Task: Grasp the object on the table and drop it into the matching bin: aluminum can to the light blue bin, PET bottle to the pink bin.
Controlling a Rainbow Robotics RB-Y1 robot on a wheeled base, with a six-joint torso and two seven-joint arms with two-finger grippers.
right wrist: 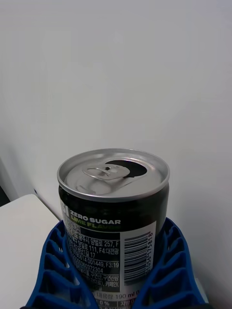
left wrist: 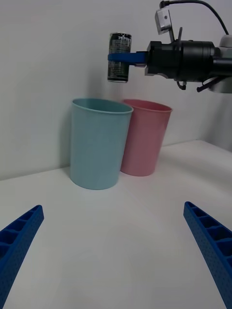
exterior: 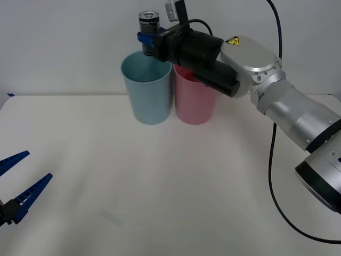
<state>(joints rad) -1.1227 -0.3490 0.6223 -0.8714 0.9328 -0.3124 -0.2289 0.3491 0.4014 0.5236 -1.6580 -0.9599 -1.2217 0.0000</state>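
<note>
Right end effector (exterior: 149, 41): pinching small dark grey aluminium can (exterior: 148, 22) upright, which I hold above tall light blue plastic bin (exterior: 147, 90). Step: drop. Next: spread fingers w/o drifting toward pink plastic bin (exterior: 194, 98). Left end effector (exterior: 18, 184): spread, idle well above tabletop (exterior: 160, 186).

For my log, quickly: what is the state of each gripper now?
Left gripper: open, holding nothing, well above the table.
Right gripper: closed on the aluminum can, above the light blue bin.
</note>
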